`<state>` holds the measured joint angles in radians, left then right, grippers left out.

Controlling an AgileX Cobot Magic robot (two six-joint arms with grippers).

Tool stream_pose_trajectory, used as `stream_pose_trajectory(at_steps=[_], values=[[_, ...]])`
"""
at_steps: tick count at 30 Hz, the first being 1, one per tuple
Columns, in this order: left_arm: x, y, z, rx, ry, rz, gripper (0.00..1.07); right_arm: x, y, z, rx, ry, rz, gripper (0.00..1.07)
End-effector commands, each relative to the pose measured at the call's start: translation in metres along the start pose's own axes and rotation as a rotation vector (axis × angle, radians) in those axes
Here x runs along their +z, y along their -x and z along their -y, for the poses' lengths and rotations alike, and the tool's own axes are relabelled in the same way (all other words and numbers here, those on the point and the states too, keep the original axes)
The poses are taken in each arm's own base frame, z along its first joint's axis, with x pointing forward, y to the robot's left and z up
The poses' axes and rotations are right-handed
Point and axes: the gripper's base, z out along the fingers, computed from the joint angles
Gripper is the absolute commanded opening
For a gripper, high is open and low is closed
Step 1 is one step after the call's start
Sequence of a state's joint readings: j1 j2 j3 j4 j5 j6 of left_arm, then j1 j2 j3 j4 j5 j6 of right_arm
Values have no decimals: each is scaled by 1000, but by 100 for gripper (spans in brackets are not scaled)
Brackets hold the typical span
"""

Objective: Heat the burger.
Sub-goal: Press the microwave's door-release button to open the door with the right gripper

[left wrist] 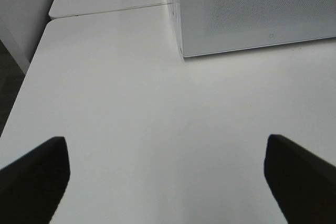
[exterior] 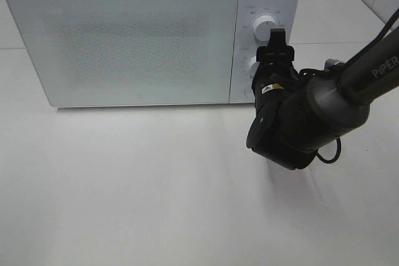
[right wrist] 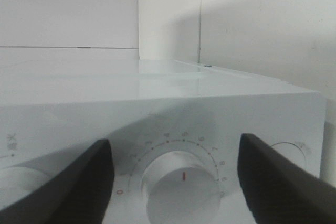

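The burger was unseen. The left gripper [left wrist: 165, 174] gaped empty; the right gripper [right wrist: 174, 169] loosely straddled the dial [right wrist: 181, 190], which a brush could mis-set.

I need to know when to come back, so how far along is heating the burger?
Done, apparently: the microwave door is shut and no burger is in view, so it is probably inside. In hand: the right jaws stand open either side of the timer dial, whose red mark points well off zero. Still to do: backing the jaws away and letting it heat.
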<state>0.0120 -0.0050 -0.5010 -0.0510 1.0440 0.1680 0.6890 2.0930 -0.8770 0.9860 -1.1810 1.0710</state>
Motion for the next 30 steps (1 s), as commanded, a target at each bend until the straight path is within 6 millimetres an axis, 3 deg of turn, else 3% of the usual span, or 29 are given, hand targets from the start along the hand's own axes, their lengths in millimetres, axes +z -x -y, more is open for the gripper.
stream_pose_trajectory(at_steps=[1,5,16,30], values=[[-2,-1,1,-7,3,20,93,4,-4,-27,-62,181,-73,70],[-2,-1,1,-7,3,20,93,-2,0,-29,-88,157,-101,70],[-2,-1,1,-7,3,20,93,-32,11,-30,-464,35,-341,70],[-2,-1,1,-7,3,20,93,-71,26,-59,-1208,119,-636,70]])
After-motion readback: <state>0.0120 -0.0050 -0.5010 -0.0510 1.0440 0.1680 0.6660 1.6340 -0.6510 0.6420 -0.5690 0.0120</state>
